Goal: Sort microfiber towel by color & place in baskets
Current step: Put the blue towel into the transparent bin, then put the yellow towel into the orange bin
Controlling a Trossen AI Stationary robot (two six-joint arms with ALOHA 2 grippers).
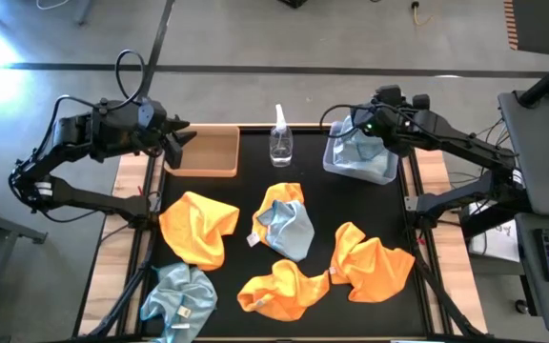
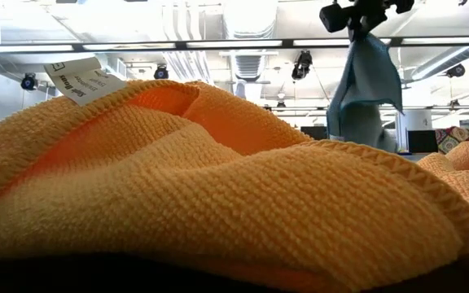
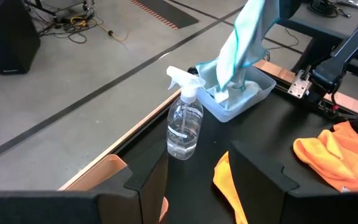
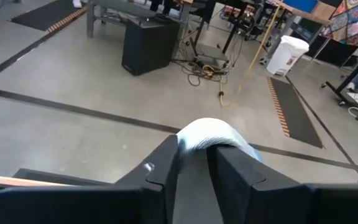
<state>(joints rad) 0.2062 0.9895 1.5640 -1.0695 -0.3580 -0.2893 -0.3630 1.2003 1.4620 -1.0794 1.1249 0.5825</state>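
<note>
Right gripper pinching pale blue towel

Black table: towels, two baskets, apparently clear bottle.

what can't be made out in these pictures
- Low view: the orange towel up close fills the picture and hides the baskets, the bottle and most of the table.
- High view: the right hand covers the top of the blue towel hanging into the grey-blue basket, so the grip is hidden.
- Right wrist view: only a fold of blue towel between the fingers; the basket below is out of view.
- Left wrist view: the tan basket is cut off by the left hand's fingers.
</note>
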